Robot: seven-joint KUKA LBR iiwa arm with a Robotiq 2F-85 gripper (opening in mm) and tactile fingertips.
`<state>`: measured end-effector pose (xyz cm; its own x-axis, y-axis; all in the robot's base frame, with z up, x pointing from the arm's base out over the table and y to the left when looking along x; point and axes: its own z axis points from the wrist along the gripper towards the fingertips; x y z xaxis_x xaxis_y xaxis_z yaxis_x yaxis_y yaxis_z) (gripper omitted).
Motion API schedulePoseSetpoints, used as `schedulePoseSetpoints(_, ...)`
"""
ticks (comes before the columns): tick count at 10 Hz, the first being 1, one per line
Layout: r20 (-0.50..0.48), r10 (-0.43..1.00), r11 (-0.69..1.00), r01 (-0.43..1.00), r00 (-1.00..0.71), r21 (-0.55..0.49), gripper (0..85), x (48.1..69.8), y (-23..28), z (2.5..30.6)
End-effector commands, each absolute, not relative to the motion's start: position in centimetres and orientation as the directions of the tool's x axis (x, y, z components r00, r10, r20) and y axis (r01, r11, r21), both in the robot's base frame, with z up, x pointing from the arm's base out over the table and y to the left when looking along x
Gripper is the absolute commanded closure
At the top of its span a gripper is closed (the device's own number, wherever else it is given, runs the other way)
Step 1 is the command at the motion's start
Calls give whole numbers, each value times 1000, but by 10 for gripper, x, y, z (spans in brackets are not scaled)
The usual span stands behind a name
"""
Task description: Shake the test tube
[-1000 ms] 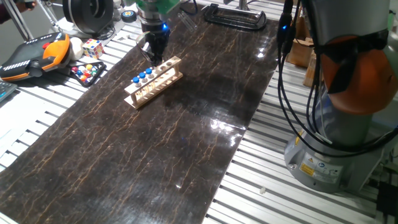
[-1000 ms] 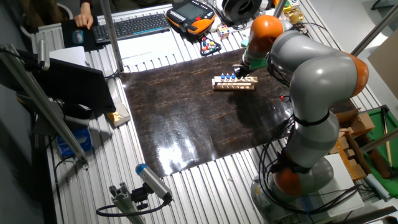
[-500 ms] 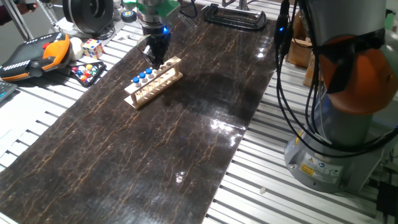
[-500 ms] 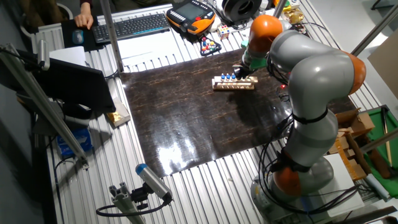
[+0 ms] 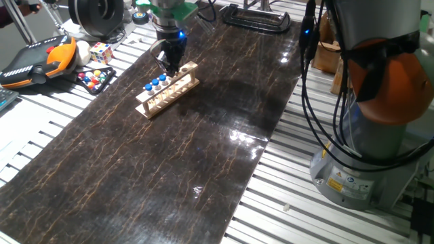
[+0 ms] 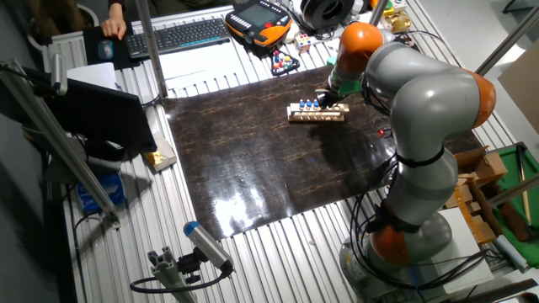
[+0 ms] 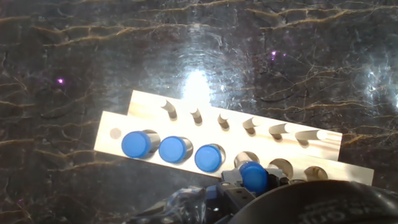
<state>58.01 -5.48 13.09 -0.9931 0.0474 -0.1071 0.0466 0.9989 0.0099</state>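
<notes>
Spanning most of the slatted metal bench [image 5: 41,146] is a dark, glossy marbled mat [image 5: 169,156], with a keyboard [image 6: 181,35] and an orange pendant [image 5: 37,59] at its edges. The pale wooden rack [image 7: 217,140] lies on the mat, holding three blue-capped tubes [image 7: 174,149]. The tool [image 5: 169,66] grips a fourth test tube [image 7: 253,176], above the rack's fourth hole.

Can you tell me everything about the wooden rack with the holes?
The rack is pale wood, a long top board with a row of round holes over a lower board. It lies flat on the dark, shiny mat. Three blue-capped tubes stand in holes at one end. A fourth tube is right at the claw. Two holes past it are empty.
</notes>
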Motion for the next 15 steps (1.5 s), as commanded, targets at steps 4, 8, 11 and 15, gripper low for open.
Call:
schedulePoseSetpoints(4,-114,39,999,39,-993,6,713,580,-55,130)
schedulePoseSetpoints(8,-124,39,999,37,-992,11,507,581,-56,128)
schedulePoseSetpoints(11,-127,34,999,33,-991,8,513,580,-57,130)
schedulePoseSetpoints(15,-113,39,999,42,-993,-27,523,572,-59,168)
